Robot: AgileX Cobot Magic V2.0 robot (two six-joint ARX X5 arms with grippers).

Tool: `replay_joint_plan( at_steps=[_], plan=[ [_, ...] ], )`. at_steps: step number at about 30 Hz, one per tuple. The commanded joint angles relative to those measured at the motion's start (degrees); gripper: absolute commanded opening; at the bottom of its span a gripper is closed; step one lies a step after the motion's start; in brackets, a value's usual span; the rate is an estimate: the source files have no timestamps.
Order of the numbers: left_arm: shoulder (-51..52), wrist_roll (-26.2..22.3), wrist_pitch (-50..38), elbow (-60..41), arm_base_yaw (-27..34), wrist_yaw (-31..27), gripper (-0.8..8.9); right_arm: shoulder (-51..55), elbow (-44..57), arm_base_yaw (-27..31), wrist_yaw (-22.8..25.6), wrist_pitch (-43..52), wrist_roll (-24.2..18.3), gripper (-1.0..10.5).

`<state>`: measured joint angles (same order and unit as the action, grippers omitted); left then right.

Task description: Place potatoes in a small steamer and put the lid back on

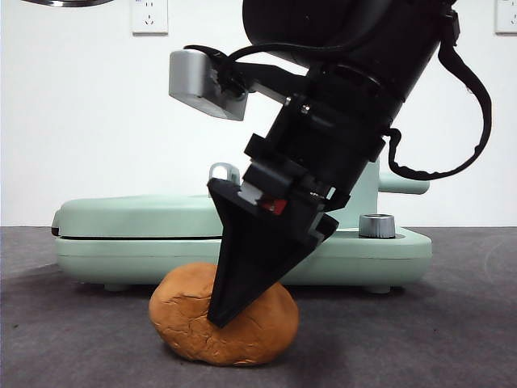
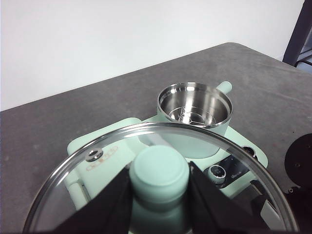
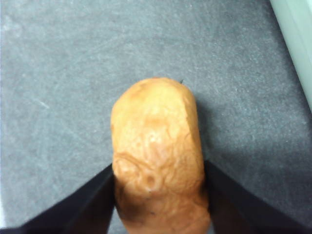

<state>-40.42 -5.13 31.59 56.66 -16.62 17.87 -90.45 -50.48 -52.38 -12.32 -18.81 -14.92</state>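
The potato (image 1: 254, 331) (image 3: 156, 141), an orange-brown wrinkled lump, rests on the dark table in front of the mint appliance. My right gripper (image 1: 222, 315) (image 3: 158, 195) reaches down over it, a black jaw pressed to each side. The small steamer (image 2: 195, 109) stands uncovered on the appliance, its steel inside showing nothing in it; in the front view only a sliver of the steamer (image 1: 370, 194) and its side handle show behind the arm. My left gripper (image 2: 159, 195) holds the glass lid (image 2: 158, 165) by its mint knob, up in the air on the near side of the steamer.
The flat mint griddle unit (image 1: 161, 234) with its chrome handle (image 1: 224, 172) stretches across the table behind the potato. A silver dial (image 1: 376, 225) (image 2: 218, 172) sits on its base beside the steamer. White wall behind; the dark table (image 3: 58, 97) surrounds the potato.
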Motion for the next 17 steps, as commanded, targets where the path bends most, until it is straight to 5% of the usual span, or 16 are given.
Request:
replay_joint_plan(
  at_steps=[1, 6, 10, 17],
  plan=[
    [0.07, -0.17, -2.03, 0.96, 0.11, -0.13, 0.15, 0.94, -1.07, -0.63, 0.37, -0.48, 1.9, 1.8],
    [0.0, -0.15, -4.02, 0.96, 0.13, -0.13, 0.14, 13.55, -3.45, -0.44, 2.84, -11.23, 7.76, 1.8],
    [0.0, -0.13, -4.33, 0.96, 0.13, -0.13, 0.15, 17.77, -19.45, 3.04, 5.79, -32.57, 11.69, 1.8],
    [0.0, 0.28, -5.03, 0.98, 0.11, -0.11, 0.14, 10.49, -41.46, 12.44, 9.99, -37.46, 11.85, 1.8]
  ],
)
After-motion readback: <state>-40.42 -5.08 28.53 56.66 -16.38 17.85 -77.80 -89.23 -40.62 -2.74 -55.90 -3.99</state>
